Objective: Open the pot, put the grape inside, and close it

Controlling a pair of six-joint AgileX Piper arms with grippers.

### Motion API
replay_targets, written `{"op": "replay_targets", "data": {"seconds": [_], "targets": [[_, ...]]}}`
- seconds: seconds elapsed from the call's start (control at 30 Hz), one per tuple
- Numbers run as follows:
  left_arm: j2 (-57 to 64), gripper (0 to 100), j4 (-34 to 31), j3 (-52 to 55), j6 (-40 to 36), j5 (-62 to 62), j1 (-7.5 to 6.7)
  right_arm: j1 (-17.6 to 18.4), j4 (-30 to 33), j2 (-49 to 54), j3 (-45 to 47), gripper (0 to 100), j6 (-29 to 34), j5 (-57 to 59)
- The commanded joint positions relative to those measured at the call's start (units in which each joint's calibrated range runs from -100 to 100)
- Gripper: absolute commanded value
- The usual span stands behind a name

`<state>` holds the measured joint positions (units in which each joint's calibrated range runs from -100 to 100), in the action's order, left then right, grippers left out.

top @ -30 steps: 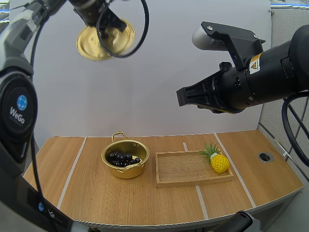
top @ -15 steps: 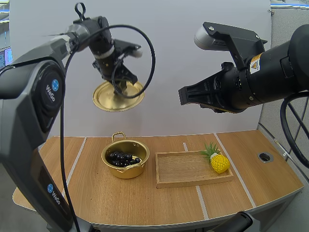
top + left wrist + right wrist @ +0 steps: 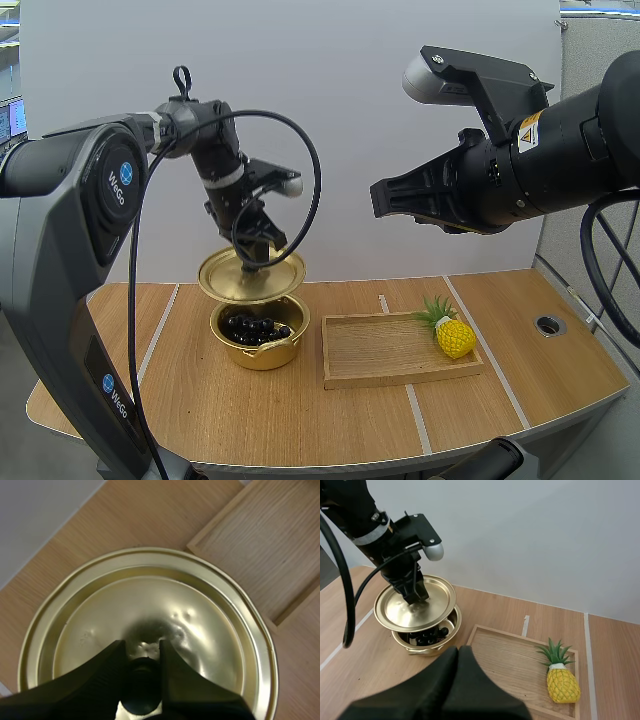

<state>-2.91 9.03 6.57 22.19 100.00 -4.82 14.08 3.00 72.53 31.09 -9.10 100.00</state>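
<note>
A gold pot (image 3: 262, 354) stands on the wooden table with dark grapes (image 3: 255, 327) inside it. Just above its rim hangs the gold lid (image 3: 228, 276), slightly tilted and not seated. My left gripper (image 3: 253, 260) is shut on the lid's knob (image 3: 142, 672), with the fingers (image 3: 107, 667) pinching it from both sides over the lid (image 3: 150, 600). High over the tray, my right gripper (image 3: 380, 200) is shut with nothing in it; its fingers lie together as one wedge (image 3: 458, 655). From there the lid (image 3: 437, 597), the pot (image 3: 427, 649) and the grapes (image 3: 427, 636) are seen.
A wooden tray (image 3: 385, 352) lies to the right of the pot, with a toy pineapple (image 3: 453, 335) at its right end. A round hole (image 3: 548, 324) is set in the table near the right edge. The tray (image 3: 515, 662) and pineapple (image 3: 562, 682) lie below my right gripper.
My left arm has come down with the lid, from high near the backdrop to just above the pot. The right arm has stayed still.
</note>
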Motion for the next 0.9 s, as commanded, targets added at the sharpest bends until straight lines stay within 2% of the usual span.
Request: {"op": "replay_targets", "data": {"seconds": [0.0,0.2,0.73,0.87], "targets": [[-0.3,0,1.4,6.7,2.3,-3.2,-0.03,-0.3,0.3,0.5,0.1,0,-0.6,0.0],[-0.6,0,1.7,8.5,2.3,-13.4,-0.03,-0.3,0.3,0.5,0.1,0,-0.6,0.0],[-6.7,0,3.0,8.5,2.6,-12.4,-0.03,-0.3,0.3,0.5,0.1,0,-0.6,0.0],[-6.9,0,3.0,10.0,2.6,-15.8,-0.03,-0.3,0.3,0.5,0.1,0,-0.6,0.0]]}}
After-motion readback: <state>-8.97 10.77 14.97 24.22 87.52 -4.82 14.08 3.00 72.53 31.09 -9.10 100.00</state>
